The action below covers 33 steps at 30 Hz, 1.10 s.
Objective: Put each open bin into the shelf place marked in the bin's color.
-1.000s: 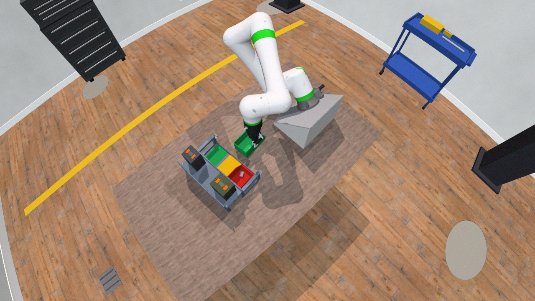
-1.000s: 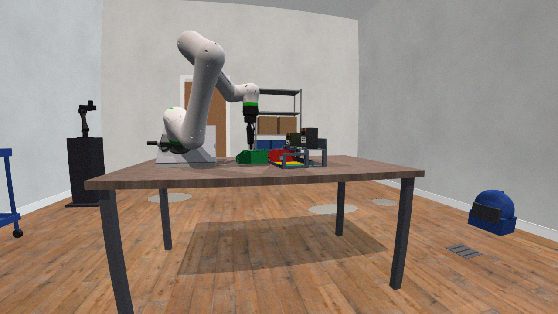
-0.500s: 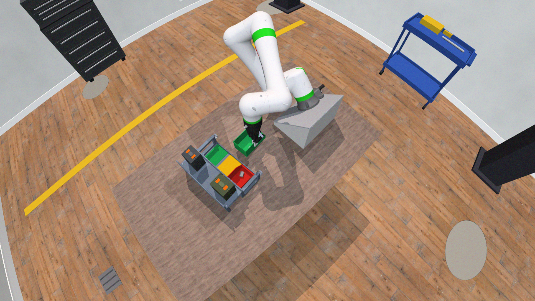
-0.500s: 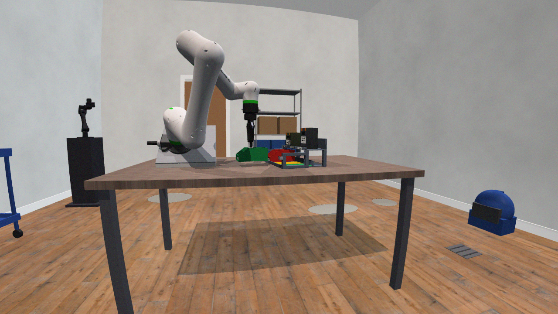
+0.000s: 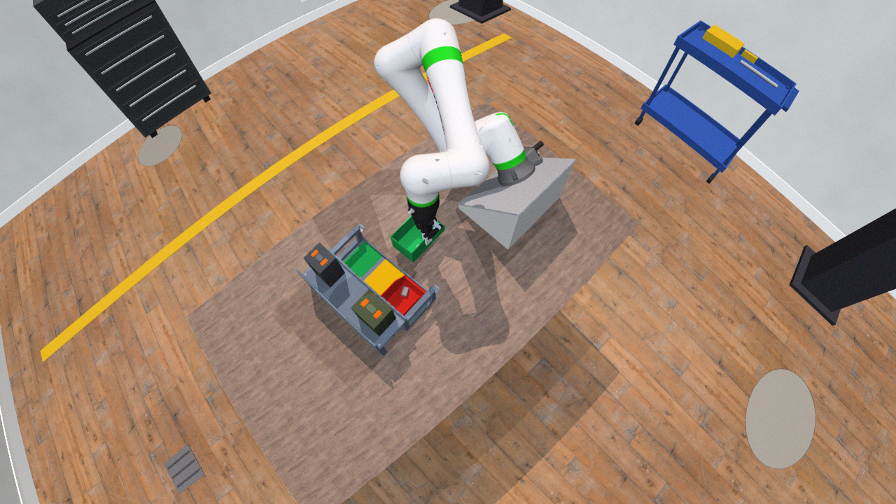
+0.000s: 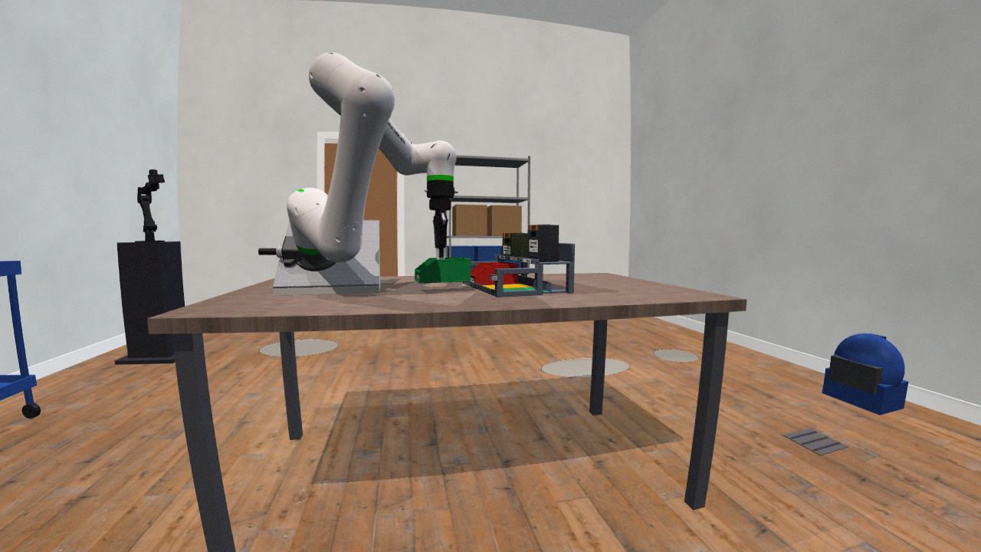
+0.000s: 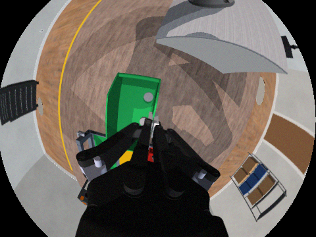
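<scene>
Step in hand: green bin's turn. Red bin (image 5: 400,299) is seated in the shelf (image 5: 380,343), right end of the row, grey part inside; the green mark (image 5: 362,257) at the row's upper-left end is bare, the yellow mark (image 5: 383,274) between them. Green bin (image 5: 406,243) sits centre frame in the top view, apart from the shelf, up and right of its mark; from the exterior view I cannot tell whether it has left the table (image 6: 445,312). Gripper (image 7: 150,125) hangs vertically over the bin's right-hand side wall, fingers pinched almost fully together on that thin wall, which the wrist view shows running between the pads. Small round grey part (image 7: 149,97) lies on the bin floor. Next move, as I judge it: lift level, carry down-left, clear the front lip, slide the rear under the upper board, then release. Bins are smooth, hard, thin-walled and open-topped with a sloped front; the shelf is a grey bar frame; the table top is matt wood grain.
</scene>
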Motion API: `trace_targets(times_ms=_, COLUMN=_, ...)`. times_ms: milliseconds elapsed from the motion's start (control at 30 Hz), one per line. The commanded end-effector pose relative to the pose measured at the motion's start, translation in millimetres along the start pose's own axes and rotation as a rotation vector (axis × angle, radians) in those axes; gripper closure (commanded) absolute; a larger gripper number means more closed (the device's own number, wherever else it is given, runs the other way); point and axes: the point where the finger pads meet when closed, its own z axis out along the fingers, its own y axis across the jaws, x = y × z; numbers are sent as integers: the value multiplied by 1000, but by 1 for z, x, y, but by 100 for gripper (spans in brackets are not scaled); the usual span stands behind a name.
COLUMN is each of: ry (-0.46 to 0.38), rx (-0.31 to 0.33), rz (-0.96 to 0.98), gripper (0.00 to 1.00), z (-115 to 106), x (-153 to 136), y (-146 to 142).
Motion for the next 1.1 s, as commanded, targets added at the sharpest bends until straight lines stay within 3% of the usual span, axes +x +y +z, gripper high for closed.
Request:
trace_targets(times_ms=0, ry=0, rx=0, rz=0, gripper=100, z=0, x=0, y=0)
trace_targets(times_ms=700, ry=-1, rx=0, rz=0, gripper=100, z=0, x=0, y=-4)
trace_targets(times_ms=1067, ry=-1, rx=0, rz=1, gripper=100, z=1, x=2, y=-29)
